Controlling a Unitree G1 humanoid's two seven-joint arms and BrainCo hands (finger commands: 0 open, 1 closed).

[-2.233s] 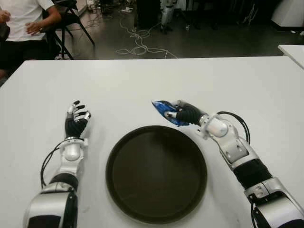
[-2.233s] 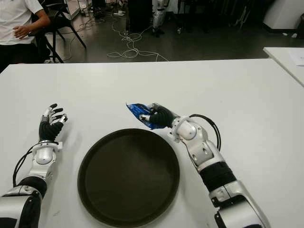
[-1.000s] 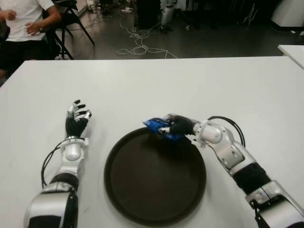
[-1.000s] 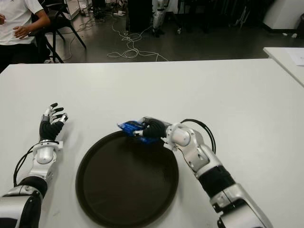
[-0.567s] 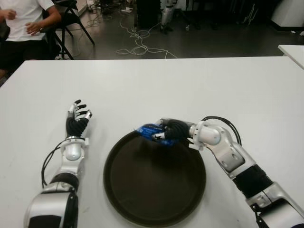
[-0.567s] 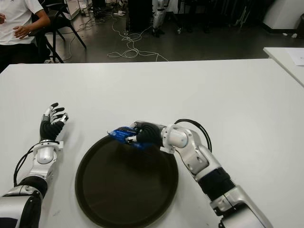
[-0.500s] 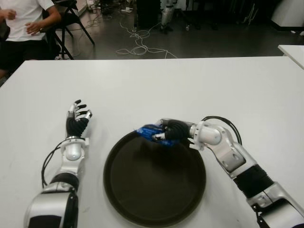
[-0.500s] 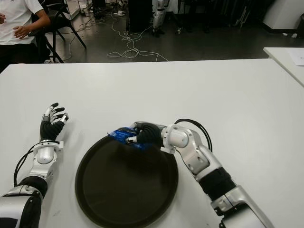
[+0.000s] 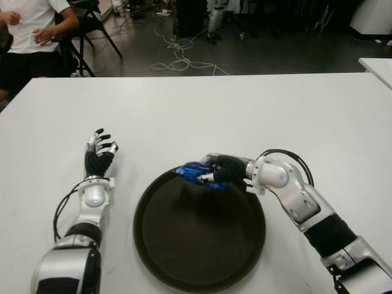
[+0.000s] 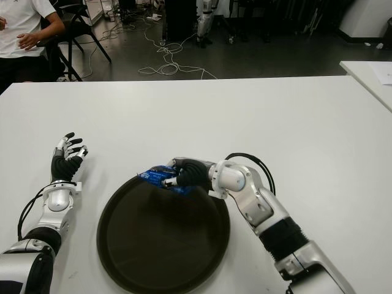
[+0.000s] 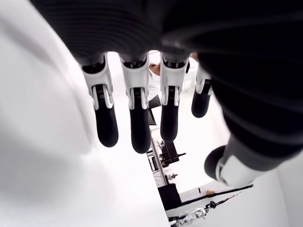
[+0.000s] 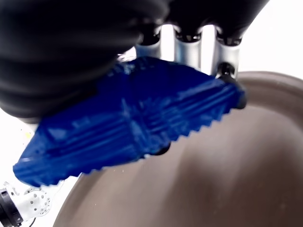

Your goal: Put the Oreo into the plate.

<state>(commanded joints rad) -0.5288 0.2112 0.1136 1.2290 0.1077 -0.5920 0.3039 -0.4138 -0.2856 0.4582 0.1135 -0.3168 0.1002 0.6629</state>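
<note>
1. Over the last two seconds the right hand (image 9: 215, 171) has carried the blue Oreo packet (image 9: 191, 172) from the bare counter (image 9: 202, 104) beyond the plate (image 9: 159, 245) to just over the plate's far rim; the left hand has not moved.

2. The right hand's fingers are clamped on the packet, which juts out over the far edge of the dark round plate, apparently above its surface and not resting on it.

3. The left hand (image 9: 98, 156) shows near the counter's left edge, well apart from the plate, fingers spread and holding nothing.

4. A clean release would probably mean bringing the packet further in toward the plate's middle and lower before the fingers part, so it cannot tip back over the rim.

5. No brand name or writing is legible on the wrapper; only its blue colour and crimped, serrated end (image 12: 208, 120) show.
</note>
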